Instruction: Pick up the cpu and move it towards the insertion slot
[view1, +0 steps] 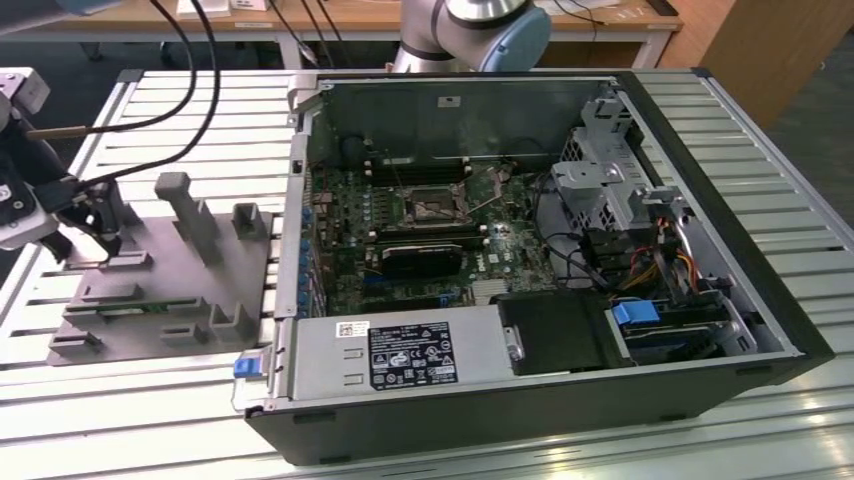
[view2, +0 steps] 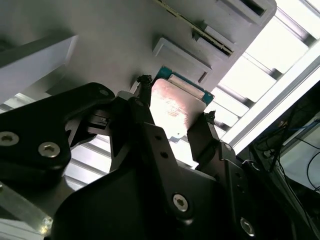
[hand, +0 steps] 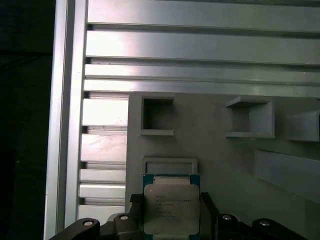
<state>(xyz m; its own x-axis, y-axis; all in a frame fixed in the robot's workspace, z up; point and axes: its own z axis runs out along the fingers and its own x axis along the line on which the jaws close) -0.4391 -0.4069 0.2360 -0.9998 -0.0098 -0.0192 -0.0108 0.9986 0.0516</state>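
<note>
The cpu (hand: 170, 212) is a flat square chip with a silver top and a pale rim, and it sits between my two black fingers. My gripper (hand: 170, 199) is shut on it by two opposite edges, just above the grey fixture plate (hand: 220, 165). The second wrist view shows the cpu (view2: 175, 107) from above, clamped in the gripper (view2: 177, 99). In the exterior view my gripper (view1: 102, 228) hangs over the far left corner of the fixture plate (view1: 174, 275). The insertion slot (view1: 434, 205) lies on the green board inside the open computer case, well to the exterior view's right of the gripper.
Upright grey fixture blocks (view1: 180, 205) stand on the plate beside the gripper. The case wall (view1: 296, 200) rises between the plate and the board. A power supply (view1: 400, 355) fills the case's near side. Black cables (view1: 200, 70) hang over the slatted aluminium table (view1: 147, 400).
</note>
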